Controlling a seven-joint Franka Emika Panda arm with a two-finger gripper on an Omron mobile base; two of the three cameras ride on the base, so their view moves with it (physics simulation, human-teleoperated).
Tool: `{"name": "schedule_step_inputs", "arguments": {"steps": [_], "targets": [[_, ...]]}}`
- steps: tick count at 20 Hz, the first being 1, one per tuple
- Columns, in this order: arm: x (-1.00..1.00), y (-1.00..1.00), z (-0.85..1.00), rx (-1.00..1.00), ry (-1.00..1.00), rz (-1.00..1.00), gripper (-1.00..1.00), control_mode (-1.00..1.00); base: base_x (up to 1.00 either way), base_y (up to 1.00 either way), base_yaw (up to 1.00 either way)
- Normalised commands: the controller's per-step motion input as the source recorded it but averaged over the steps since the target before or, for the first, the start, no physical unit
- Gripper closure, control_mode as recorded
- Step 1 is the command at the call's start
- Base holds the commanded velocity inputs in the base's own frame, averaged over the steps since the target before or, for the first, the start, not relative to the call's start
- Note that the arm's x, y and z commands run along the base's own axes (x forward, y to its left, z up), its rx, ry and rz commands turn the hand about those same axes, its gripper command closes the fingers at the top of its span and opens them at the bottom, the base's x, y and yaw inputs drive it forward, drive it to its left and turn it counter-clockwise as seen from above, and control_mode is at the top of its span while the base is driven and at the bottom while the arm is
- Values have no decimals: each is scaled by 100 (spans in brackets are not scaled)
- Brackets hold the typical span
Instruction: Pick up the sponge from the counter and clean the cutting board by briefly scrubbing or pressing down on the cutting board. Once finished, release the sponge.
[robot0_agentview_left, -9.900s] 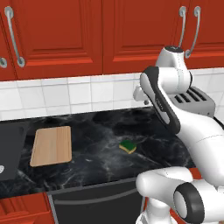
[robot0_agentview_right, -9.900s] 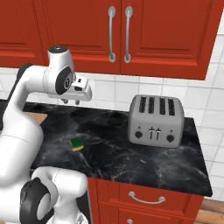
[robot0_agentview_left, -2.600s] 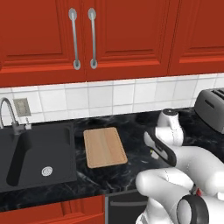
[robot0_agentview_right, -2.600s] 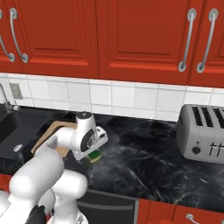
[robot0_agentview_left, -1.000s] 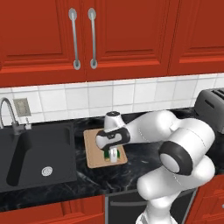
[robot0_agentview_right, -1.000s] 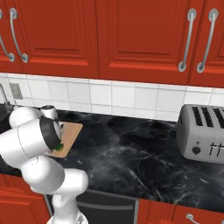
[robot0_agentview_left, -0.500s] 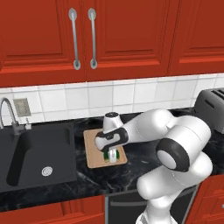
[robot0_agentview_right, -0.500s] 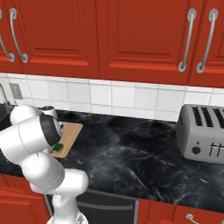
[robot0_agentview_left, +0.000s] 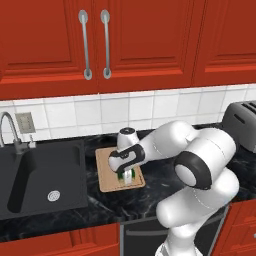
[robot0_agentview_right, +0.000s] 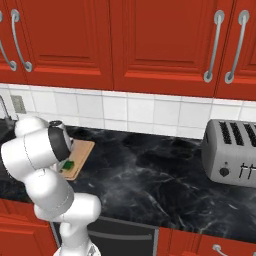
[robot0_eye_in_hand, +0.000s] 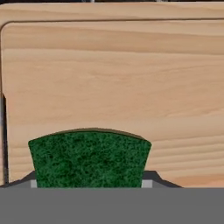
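pressing the sponge flat on the board

the counter (robot0_agentview_left: 165, 185) runs black and glossy under me, with the sink (robot0_agentview_left: 42, 180) off to one side and the toaster (robot0_agentview_right: 232, 152) well away at the other end. the cutting board (robot0_agentview_left: 107, 172) lies flat on it just beside the sink, and my arm reaches down over the board's near half.

my gripper (robot0_agentview_left: 127, 176) points straight down, closed snugly on the sponge (robot0_eye_in_hand: 89, 158); in the hand view its green scouring face bulges between my fingertips, with tan wood all around it. in the left base view the sponge looks to be at or very near the board's surface, though i cannot tell whether it is truly touching.

to do this well, i judge i should keep the wrist vertical so the sponge meets the wood flat, push down gently, and make short strokes along the grain, staying inside the board's rounded edge. pressing too hard could slide the board across the slick counter. only after the scrub should i part the fingers and let the sponge rest.
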Motion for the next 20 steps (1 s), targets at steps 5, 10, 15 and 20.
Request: {"name": "schedule_step_inputs", "arguments": {"steps": [5, 10, 15, 20], "targets": [[88, 0, -2, 0, 0, 0, 100, -100, 0, 0, 0], [88, 0, -9, 0, 0, 0, 100, -100, 0, 0, 0], [93, 0, -16, 0, -1, 0, 100, -100, 0, 0, 0], [89, 1, -19, 0, -4, 0, 100, -100, 0, 0, 0]]}}
